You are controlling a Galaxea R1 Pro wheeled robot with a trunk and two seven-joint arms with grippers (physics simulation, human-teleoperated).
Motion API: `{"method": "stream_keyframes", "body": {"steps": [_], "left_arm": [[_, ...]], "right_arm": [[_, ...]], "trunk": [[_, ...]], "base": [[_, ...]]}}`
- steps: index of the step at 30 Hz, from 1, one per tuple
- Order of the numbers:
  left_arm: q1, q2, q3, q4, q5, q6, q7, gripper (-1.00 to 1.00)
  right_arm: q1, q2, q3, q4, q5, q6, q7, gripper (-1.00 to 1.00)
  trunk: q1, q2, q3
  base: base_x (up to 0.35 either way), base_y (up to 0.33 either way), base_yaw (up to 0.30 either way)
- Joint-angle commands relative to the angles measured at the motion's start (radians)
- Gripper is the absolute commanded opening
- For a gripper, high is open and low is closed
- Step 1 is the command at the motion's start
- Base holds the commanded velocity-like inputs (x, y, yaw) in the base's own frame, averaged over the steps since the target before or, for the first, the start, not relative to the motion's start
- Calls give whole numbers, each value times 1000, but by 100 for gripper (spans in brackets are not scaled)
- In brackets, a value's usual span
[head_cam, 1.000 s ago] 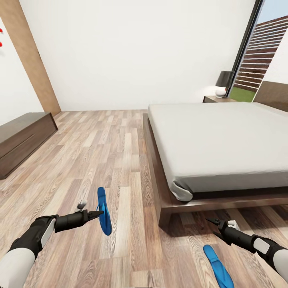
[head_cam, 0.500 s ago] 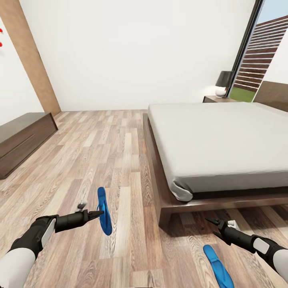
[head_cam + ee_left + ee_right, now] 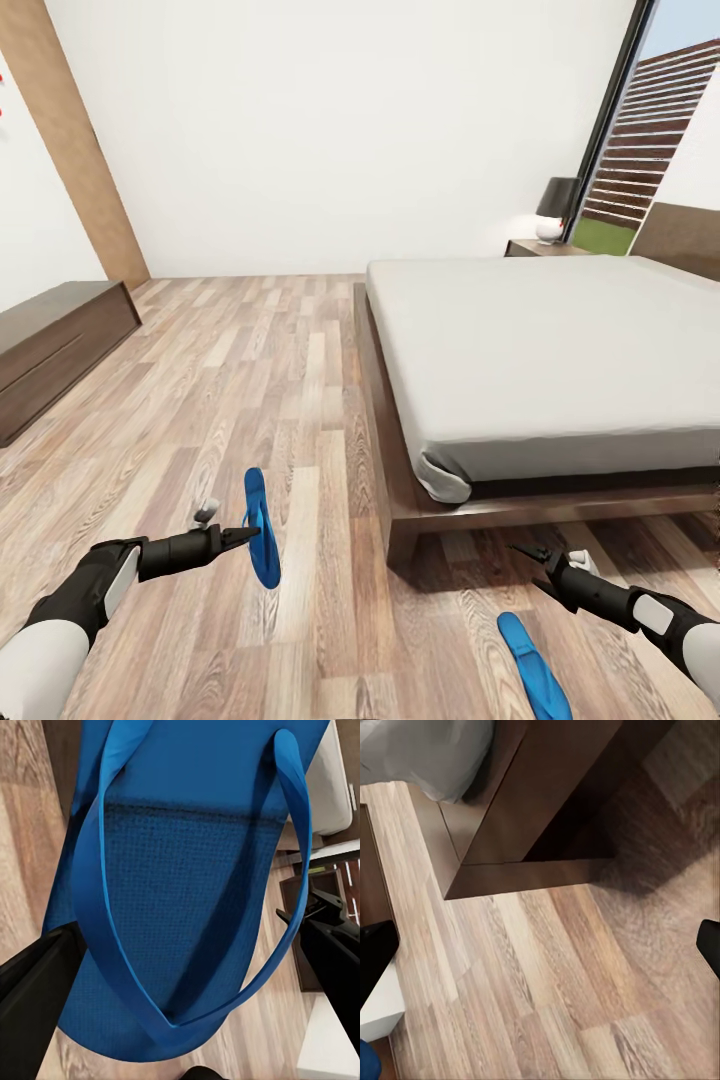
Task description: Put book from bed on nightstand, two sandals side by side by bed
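Wooden floor [image 3: 300,400] stretches beside the bed [image 3: 540,350]; left gripper [image 3: 245,538] grasps one blue sandal [image 3: 260,530], right gripper [image 3: 530,555] spread, another sandal [image 3: 530,660] just below.

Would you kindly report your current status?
Left gripper shut on one sandal, carried edge-up. Right gripper open, empty. Second sandal on floor near bed corner.

Bright blue sandals [image 3: 260,528], light-grey bed [image 3: 540,350] on dark brown frame, pale wood-grain plank floor [image 3: 250,390].
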Motion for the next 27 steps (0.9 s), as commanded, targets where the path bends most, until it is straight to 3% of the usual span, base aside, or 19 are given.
{"method": "stream_keyframes", "body": {"steps": [1, 27], "left_arm": [[0, 0, 1, 0, 2, 8, -2, -100], [0, 1, 1, 0, 3, 8, -1, -100]], "right_arm": [[-1, 0, -8, 3, 0, 7, 2, 100], [-1, 0, -9, 3, 1, 7, 1, 100]], "trunk": [[0, 0, -1], [0, 0, -1]], "base": [[0, -113, 0], [0, -99, 0]]}}
